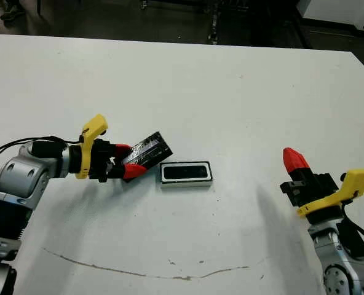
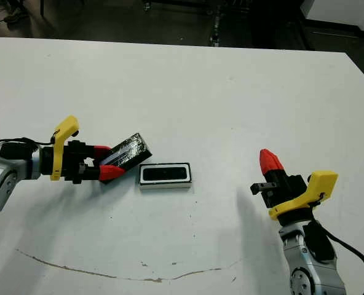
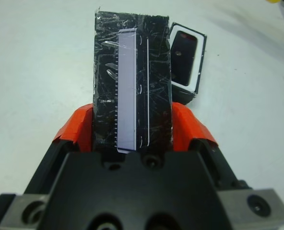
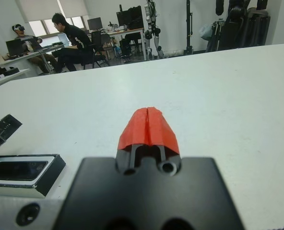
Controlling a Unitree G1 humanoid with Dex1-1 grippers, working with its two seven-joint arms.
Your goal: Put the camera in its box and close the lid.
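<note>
Grippers lie nearest the viewer. Left gripper point(image 1: 122, 161) pinches the lid point(image 1: 146, 151) by its two long edges, one red finger point(image 3: 75, 129) on each side, holding it tilted just beside the box's left end. Right gripper point(image 1: 295, 161) rests well apart to the right, fingertips pressed together, holding nothing. Box point(image 1: 186, 173) sits flat on the white table point(image 1: 231, 92) between the arms, with the camera point(image 1: 185, 171) lying inside it. Lid appears light and stiff; its glossy, crinkled wrap probably makes it slippery, so the edge grip near one end seems apt, leaving the far end free to seat first. Lid's underside is hidden. Whether the camera lies fully seated cannot be made out. Persons point(image 4: 67, 40) sit beyond the table.
</note>
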